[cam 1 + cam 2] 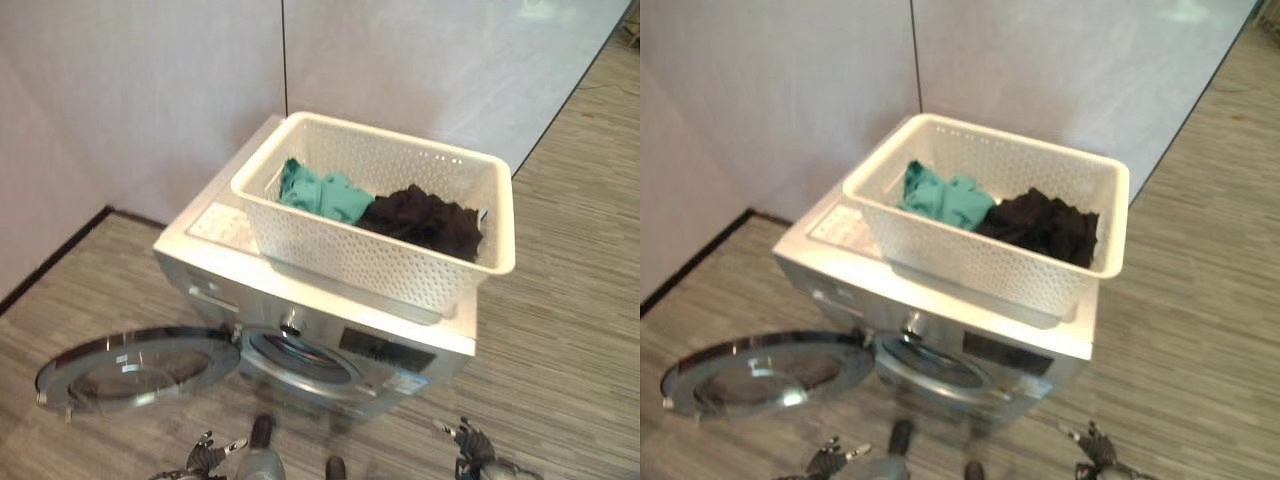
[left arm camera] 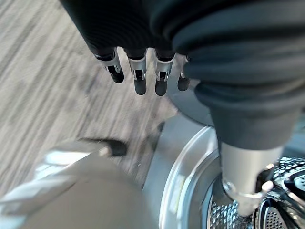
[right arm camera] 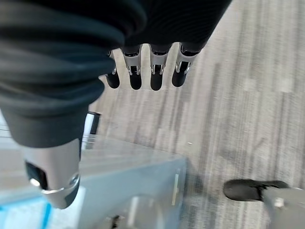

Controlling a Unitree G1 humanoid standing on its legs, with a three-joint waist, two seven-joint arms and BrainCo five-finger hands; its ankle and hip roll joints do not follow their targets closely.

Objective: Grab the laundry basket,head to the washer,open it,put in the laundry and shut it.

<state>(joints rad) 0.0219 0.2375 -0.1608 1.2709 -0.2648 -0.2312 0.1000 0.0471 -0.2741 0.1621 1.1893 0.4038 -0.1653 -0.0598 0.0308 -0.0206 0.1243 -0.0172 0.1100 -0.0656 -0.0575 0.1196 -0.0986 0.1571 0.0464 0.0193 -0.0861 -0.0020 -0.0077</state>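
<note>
Now, step: basket up, door open, clothes not yet loaded; that is my reading.
Basket: the white laundry basket [image 1: 380, 255] sits on top of the washer [image 1: 300, 300], toward its 3 o'clock side, and its near corner rests just behind the front edge.
Laundry: a teal garment [image 1: 322, 192] at the basket's 9 o'clock, a dark garment [image 1: 425, 220] at its 3 o'clock, both inside.
Door: the round washer door [image 1: 130, 370] is swung out toward 9 o'clock, low over the floor [image 1: 570, 330]; the drum mouth [image 1: 300, 358] stands clear.
Left hand: my left hand [image 1: 212, 456] hangs at 7 o'clock, fingers [image 2: 138, 78] straight and relaxed, holding nothing.
Right hand: my right hand [image 1: 468, 440] hangs at 5 o'clock, fingers [image 3: 155, 76] straight, empty too.
Risk, basket: reaching up, I could nudge the near corner and tip the basket off the front.
Risk, door: stepping closer, I could knock the low door and strain its hinge.
Risk, cloth: a loose pinch could drop a garment onto the floor short of the drum.
</note>
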